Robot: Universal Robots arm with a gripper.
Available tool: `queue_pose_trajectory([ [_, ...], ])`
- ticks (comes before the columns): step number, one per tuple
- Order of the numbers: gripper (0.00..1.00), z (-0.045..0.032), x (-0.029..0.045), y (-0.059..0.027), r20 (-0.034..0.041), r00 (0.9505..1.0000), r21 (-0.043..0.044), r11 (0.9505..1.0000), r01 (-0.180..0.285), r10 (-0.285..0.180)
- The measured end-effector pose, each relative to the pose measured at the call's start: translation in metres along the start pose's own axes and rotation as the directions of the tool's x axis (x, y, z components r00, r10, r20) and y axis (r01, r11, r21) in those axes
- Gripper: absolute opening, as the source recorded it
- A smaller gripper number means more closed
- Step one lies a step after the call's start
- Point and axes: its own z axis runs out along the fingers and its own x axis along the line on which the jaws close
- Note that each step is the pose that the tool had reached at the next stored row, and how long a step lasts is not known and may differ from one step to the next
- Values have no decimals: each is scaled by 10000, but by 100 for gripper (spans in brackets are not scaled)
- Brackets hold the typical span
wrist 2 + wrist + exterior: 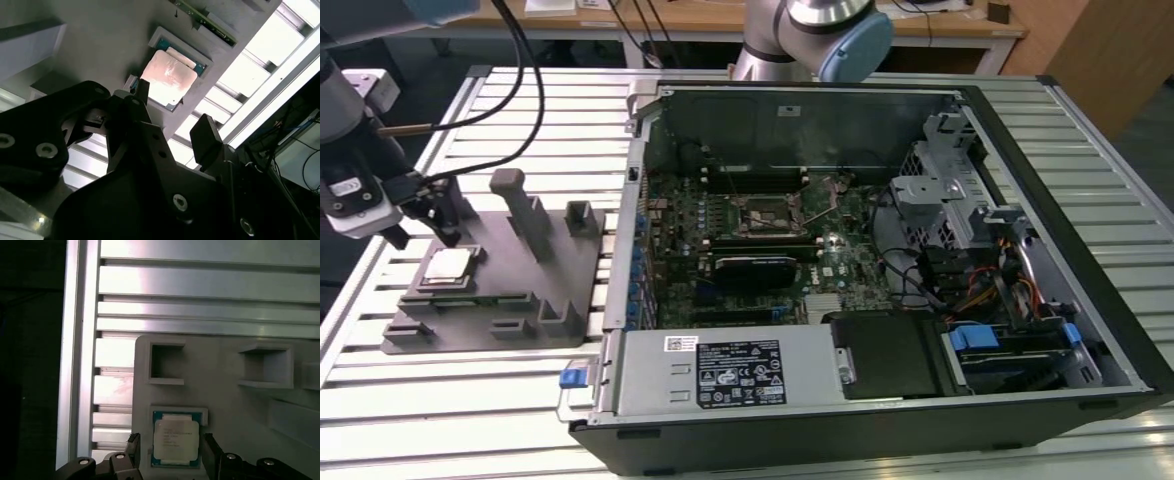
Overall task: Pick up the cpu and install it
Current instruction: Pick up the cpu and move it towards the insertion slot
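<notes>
Slatted metal table (467, 400) is carrying the whole setup. We are seeing the gripper (171, 439) spread wide and holding nothing. In both wrist views it is straddling the cpu (175, 439) with gaps on either side, so we are judging no contact. The spread is looking deliberate, wide enough to clear the chip's edges.

The cpu is lying flat, silver plate up, in a shallow square recess (155, 412) of the grey fixture (520, 290), at the exterior view's nine o'clock. We are guessing the recess is keeping it square at a known spot. The wrist (354, 190) is pointing down just above it, with a cable (520, 90) looping off toward twelve o'clock.

Further out, toward three o'clock, the open computer case (1067, 180) is lying on its side, well apart from the chip. Its motherboard (854, 260) is facing up, so the socket (767, 212) is reachable from above. We are judging the pickup not yet made.
</notes>
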Motion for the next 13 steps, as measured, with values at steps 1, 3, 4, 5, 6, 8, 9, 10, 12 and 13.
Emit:
queue_pose_trajectory([
  [1,60,13,0,-1,-1,10000,1,10000,0,0],
  [3,60,41,-1,-2,0,10000,0,10000,1,-1],
  [4,60,54,-1,-3,0,10000,0,10000,0,0],
  [5,60,66,-2,-3,0,10000,1,10000,0,0],
  [6,60,78,-5,-5,0,10000,1,10000,-2,2],
  [8,60,98,-15,-7,-1,10000,1,10000,-13,13],
  [9,60,107,-17,-7,1,10000,1,10000,-21,21],
  [10,60,115,-19,-8,0,10000,2,10000,-29,29],
  [12,60,127,-18,-9,0,10000,2,10000,-32,32],
  [13,60,129,-19,-10,-2,10000,3,10000,-31,31],
])
